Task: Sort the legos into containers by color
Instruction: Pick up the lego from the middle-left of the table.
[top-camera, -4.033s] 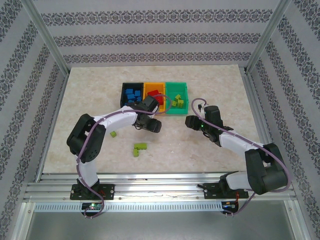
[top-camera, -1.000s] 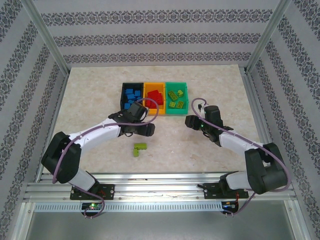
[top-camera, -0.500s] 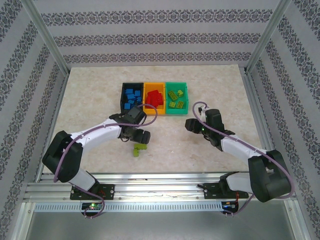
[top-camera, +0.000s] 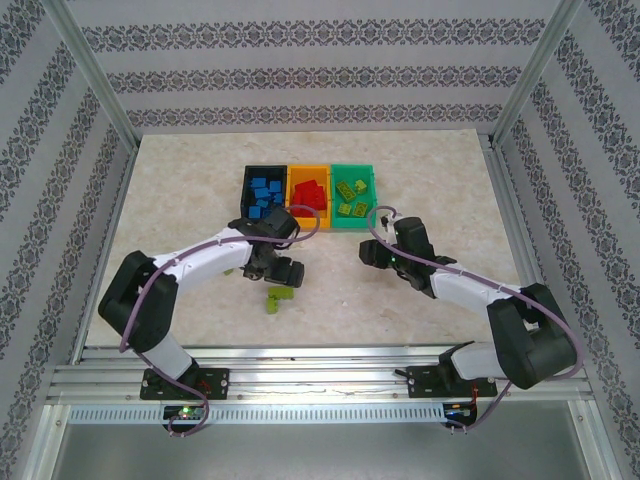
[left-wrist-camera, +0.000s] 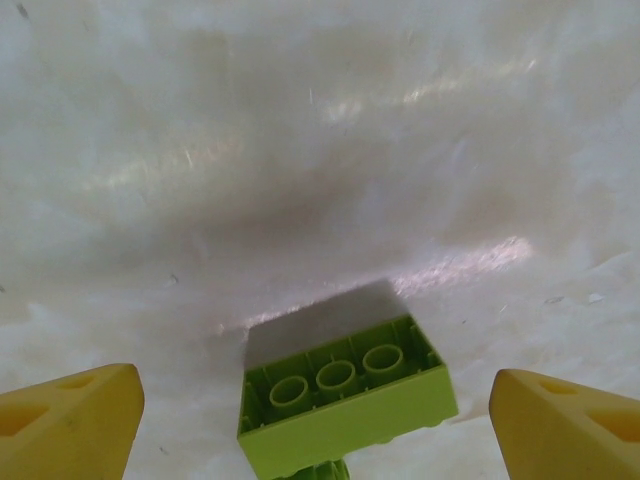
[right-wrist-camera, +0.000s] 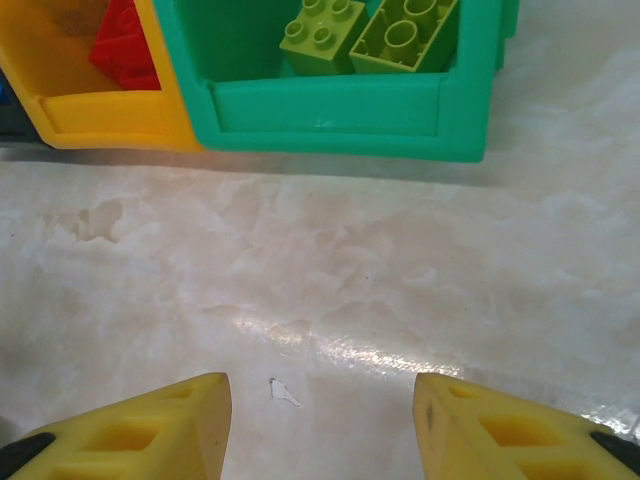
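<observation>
Spread wide, my left gripper (left-wrist-camera: 318, 420) straddles a loose yellow-green lego (left-wrist-camera: 345, 395) nearward of the green bin (right-wrist-camera: 330, 105). My right gripper (right-wrist-camera: 322, 430) gapes empty before that bin. The other colors (top-camera: 262, 190) look sorted.

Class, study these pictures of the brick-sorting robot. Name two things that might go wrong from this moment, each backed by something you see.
1. The yellow-green brick lies on its side inside the open left claw, seemingly touching a second green piece; closing may knock that piece away.
2. The right claw hovers open before the green bin, on the left arm's likely route there; the arms may collide.
</observation>
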